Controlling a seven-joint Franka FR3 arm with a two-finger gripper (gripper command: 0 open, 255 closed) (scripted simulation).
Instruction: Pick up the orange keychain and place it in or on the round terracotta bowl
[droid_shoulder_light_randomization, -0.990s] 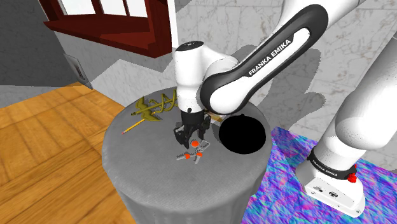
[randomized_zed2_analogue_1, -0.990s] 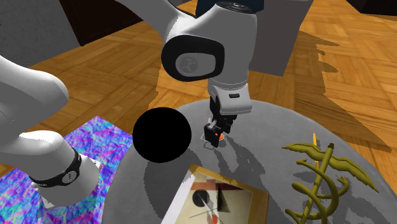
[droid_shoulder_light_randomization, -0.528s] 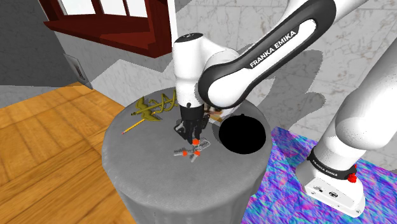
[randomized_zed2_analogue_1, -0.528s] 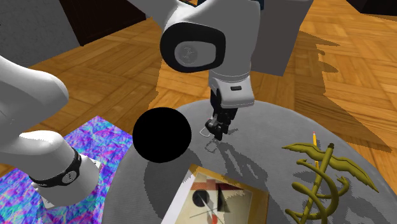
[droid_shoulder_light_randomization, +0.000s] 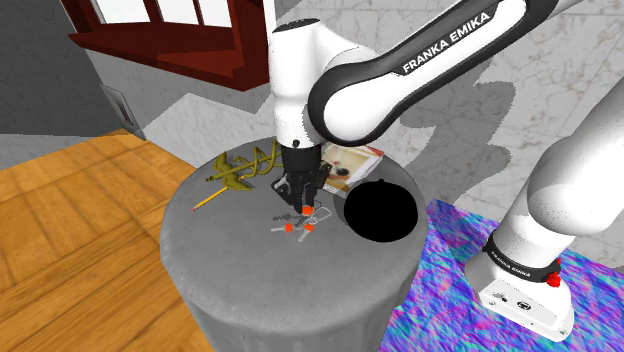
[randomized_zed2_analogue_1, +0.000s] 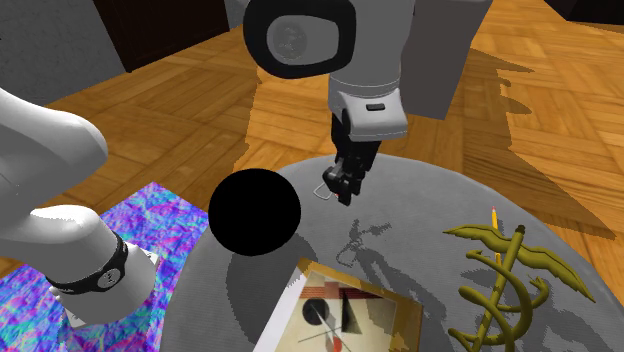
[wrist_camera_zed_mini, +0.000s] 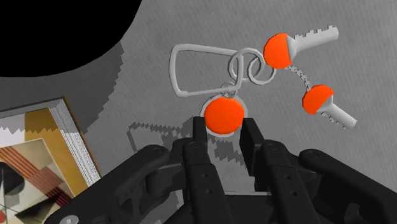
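- Gripper (wrist_camera_zed_mini: 224, 129) (droid_shoulder_light_randomization: 303, 205): black, two-finger, at the end of the white arm. Pinches the keychain's round orange tag between its fingertips.
- Orange keychain (wrist_camera_zed_mini: 278, 49) (droid_shoulder_light_randomization: 299, 224): grey carabiner loop, linked rings, and two grey keys with orange heads on short chains. Hangs from the clasped tag above the table top. Is just beside the bowl, on the shoulder view's left of it and outside its rim. The lowest keys hang clear of the surface.
- Round bowl (droid_shoulder_light_randomization: 380, 210) (randomized_zed2_analogue_1: 254, 212): drawn as a flat black disc, with no colour or material to read. Rests on the table top toward the shoulder view's right.
- Table (droid_shoulder_light_randomization: 250, 265): round, grey, speckled top.
- Book: lies flat on the table near the bowl. Abstract cover print in tan, red and black.
- Gold ornament (droid_shoulder_light_randomization: 240, 168): twisted, branching form. Lies on the table well apart from the bowl.
- Pencil (droid_shoulder_light_randomization: 204, 200): yellow, just beside the ornament and close to the table's edge.
- Rug (droid_shoulder_light_randomization: 450, 290): purple and blue, on the floor beside the table.
- Wooden floor (droid_shoulder_light_randomization: 70, 220): warm brown planks.
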